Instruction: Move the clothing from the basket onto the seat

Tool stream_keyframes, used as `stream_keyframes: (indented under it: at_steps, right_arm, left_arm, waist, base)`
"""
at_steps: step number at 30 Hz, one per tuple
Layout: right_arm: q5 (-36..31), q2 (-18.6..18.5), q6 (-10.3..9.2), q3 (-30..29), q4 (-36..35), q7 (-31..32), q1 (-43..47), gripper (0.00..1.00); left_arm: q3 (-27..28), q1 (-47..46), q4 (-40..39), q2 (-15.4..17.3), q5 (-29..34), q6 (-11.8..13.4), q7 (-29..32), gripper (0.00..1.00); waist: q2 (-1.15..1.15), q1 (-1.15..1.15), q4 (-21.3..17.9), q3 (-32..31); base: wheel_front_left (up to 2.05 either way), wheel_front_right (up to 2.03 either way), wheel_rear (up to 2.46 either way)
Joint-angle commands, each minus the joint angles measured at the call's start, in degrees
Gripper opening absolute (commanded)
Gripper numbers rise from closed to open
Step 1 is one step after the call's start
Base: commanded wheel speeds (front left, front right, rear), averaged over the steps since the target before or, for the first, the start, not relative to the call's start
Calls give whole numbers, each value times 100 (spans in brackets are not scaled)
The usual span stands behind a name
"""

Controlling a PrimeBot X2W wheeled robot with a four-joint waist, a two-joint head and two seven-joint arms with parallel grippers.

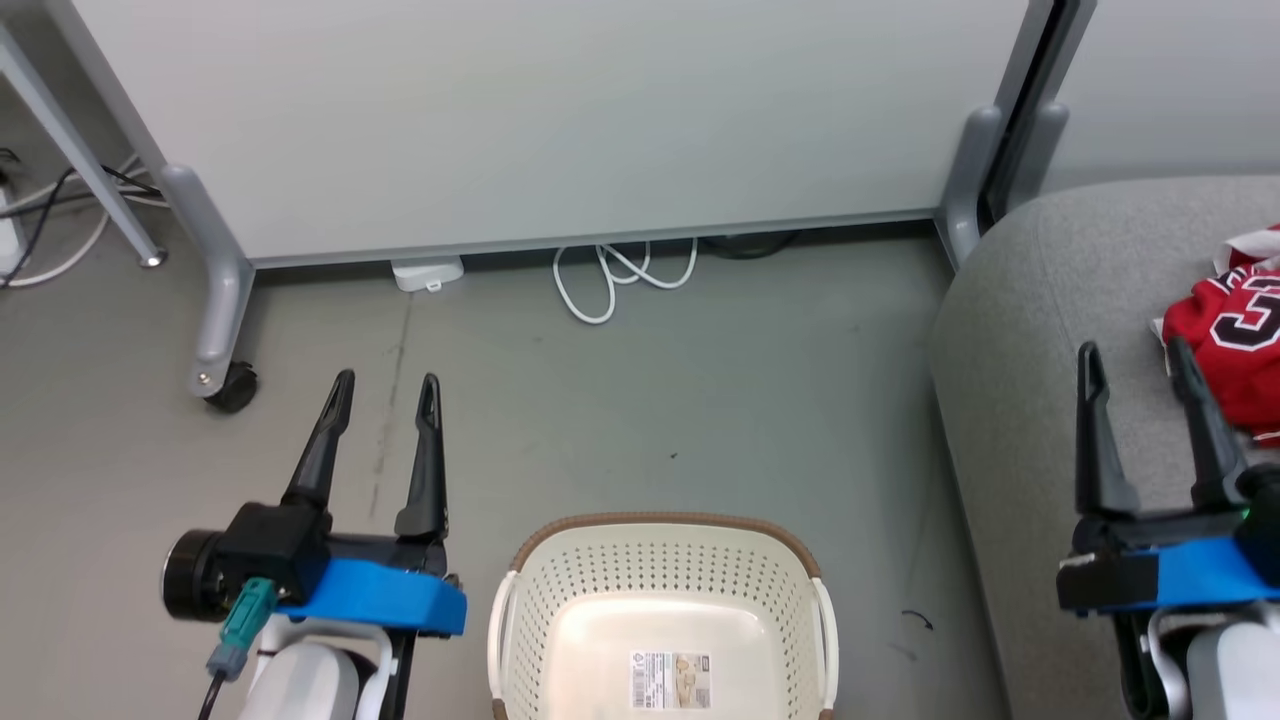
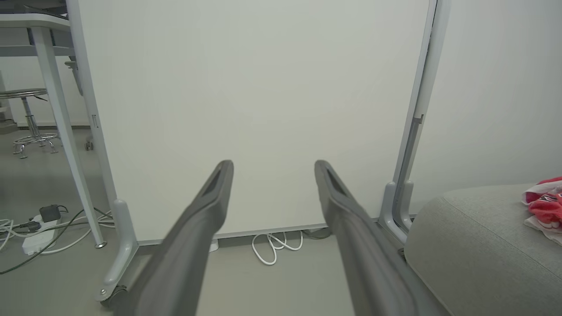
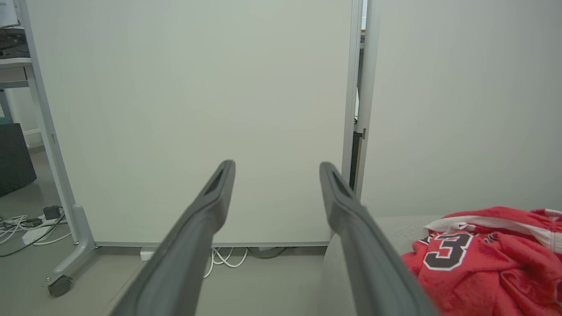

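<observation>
on the seat (image 1: 1050,330), at the head view's far right, the clothing (image 1: 1225,340) lies in a crumpled red heap, numeral 3 up, with no clear long axis. the basket (image 1: 660,520) stands on the floor (image 1: 640,400) between the arms, and what shows of its base is bare but for a label (image 1: 670,680). the right gripper (image 1: 1134,350) hovers over the seat, fingers spread and empty, the heap just right of its outer finger. the left gripper (image 1: 388,378), also spread and empty, is well apart over the floor. by this, the clothing looks left to move; any tidying would suit the right arm.
</observation>
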Motion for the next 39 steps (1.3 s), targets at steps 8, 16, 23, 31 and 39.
stream_keyframes:
  at_steps: [8, 16, 23, 31, 39]
  right_arm:
    - [50, 137, 3, 42, -103, -3, 551, 100]
    - [93, 189, 3, 19, -116, -3, 714, 100]
    - [184, 193, 3, -21, -113, -3, 756, 100]
    - [167, 222, 0, -6, 139, 14, 735, 0]
    - [965, 229, 0, -16, 298, 254, 688, 0]
  left_arm:
    - [459, 390, -92, -235, 273, -217, -14, 100]
    - [721, 584, -51, -405, 401, -401, -14, 100]
    - [841, 627, -36, -478, 506, -483, -14, 100]
    - [854, 778, 186, -523, 514, -498, 33, 0]
    - [971, 785, 267, -530, -262, -522, 248, 0]
  waist:
    - [0, 1, 58, -168]
    - [0, 1, 57, -237]
    - [0, 1, 70, -247]
    - [0, 2, 80, -240]
    - [0, 2, 57, -252]
  base:
    - [0, 0, 0]
    - [0, 0, 0]
    - [0, 0, 0]
    - [0, 0, 0]
    - [0, 0, 0]
